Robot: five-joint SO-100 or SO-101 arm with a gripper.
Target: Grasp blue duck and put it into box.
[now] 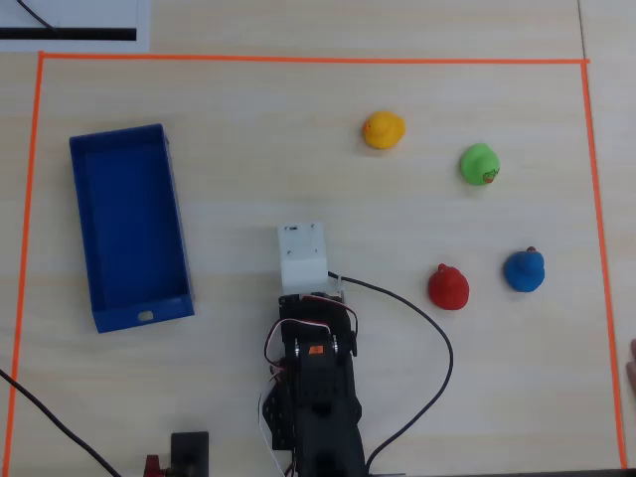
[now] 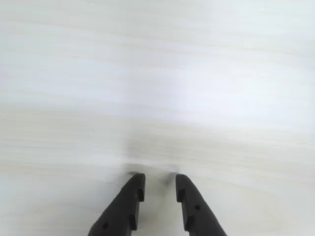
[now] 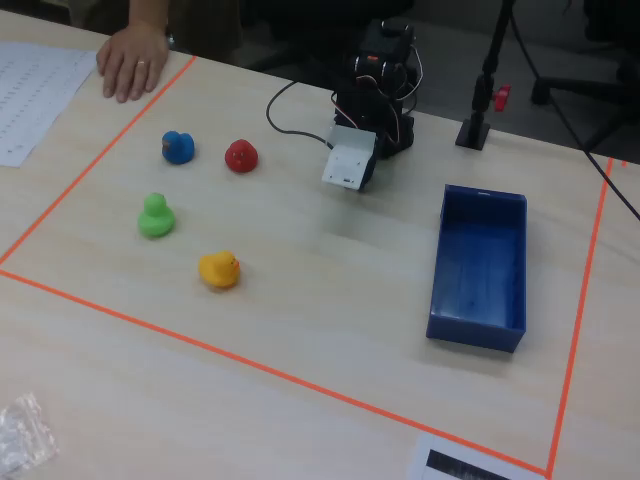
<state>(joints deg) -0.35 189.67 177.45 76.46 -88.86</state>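
The blue duck (image 1: 524, 270) sits on the pale wooden table at the right in the overhead view; in the fixed view it (image 3: 178, 147) is at the far left. The box (image 1: 129, 229) is an empty blue tray at the left of the overhead view and at the right of the fixed view (image 3: 480, 255). My arm (image 1: 313, 378) is folded at the table's near edge, with its white wrist housing (image 1: 301, 254) between duck and box. In the wrist view my gripper (image 2: 160, 181) hangs over bare table, its jaws slightly apart and empty. Neither duck nor box shows there.
A red duck (image 1: 448, 287) stands just left of the blue one. A green duck (image 1: 479, 164) and a yellow duck (image 1: 383, 130) lie farther out. Orange tape (image 1: 298, 60) frames the work area. A person's hand (image 3: 130, 60) rests at the table edge near the ducks.
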